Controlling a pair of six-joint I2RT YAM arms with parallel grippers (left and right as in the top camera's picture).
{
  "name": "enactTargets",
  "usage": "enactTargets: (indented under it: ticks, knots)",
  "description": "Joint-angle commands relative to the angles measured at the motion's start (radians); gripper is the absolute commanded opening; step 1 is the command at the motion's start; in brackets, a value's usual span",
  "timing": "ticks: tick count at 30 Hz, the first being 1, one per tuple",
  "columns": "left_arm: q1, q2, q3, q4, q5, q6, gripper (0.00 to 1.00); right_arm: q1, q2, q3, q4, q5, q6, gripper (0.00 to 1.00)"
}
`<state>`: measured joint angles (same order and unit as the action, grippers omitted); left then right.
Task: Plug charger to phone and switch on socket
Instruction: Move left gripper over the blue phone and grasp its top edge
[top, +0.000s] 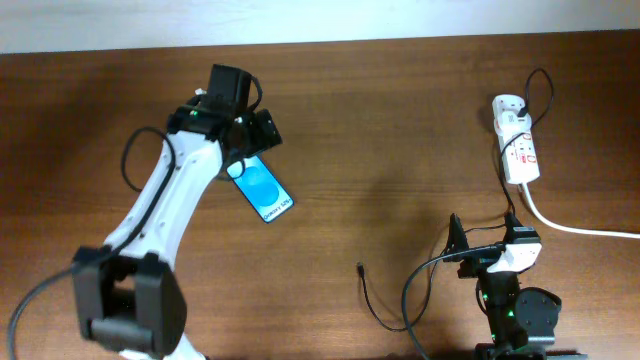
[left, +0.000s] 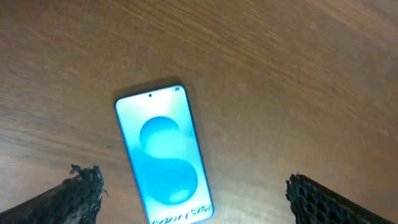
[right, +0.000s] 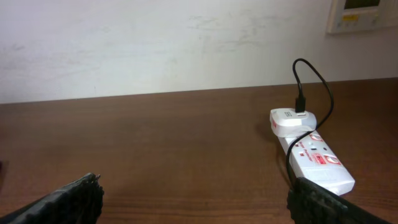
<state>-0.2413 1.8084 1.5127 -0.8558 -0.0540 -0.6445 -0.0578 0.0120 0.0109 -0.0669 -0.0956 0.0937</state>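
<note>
The phone (top: 262, 190) lies flat on the wooden table, screen up and bright blue; it also shows in the left wrist view (left: 163, 162). My left gripper (top: 240, 135) hangs open above the phone's far end, its fingertips wide apart on either side of it (left: 193, 199). The charger cable (top: 378, 300) lies loosely curved near the front, its plug tip (top: 359, 267) free on the table. The socket (top: 517, 140) lies at the far right, with a white adapter at its far end (right: 292, 121). My right gripper (top: 490, 245) is open and empty, raised near the front (right: 196, 205).
The socket's thick white cord (top: 580, 228) runs off the right edge. A thin black cable (right: 314, 81) loops out of the adapter. A pale wall (right: 155, 43) stands behind the table's far edge.
</note>
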Motion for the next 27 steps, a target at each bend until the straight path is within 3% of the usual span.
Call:
enactTargets:
  ticks: [1,13,24,27]
  knots:
    - [0.000,0.126,0.031,0.000,-0.021,-0.133,0.99,0.006,-0.006,-0.005,-0.005,0.002,-0.005,0.98]
    - [0.000,0.340,0.027,-0.029,0.061,-0.181,0.99,0.007,-0.006,-0.005,-0.005,0.002,-0.005,0.98]
    - [0.000,0.356,-0.009,-0.062,0.048,-0.208,1.00,0.007,-0.006,-0.005,-0.005,0.002,-0.005,0.98]
    - [0.000,0.357,-0.010,-0.062,0.059,-0.208,0.93,0.007,-0.006,-0.005,-0.005,0.002,-0.005,0.98]
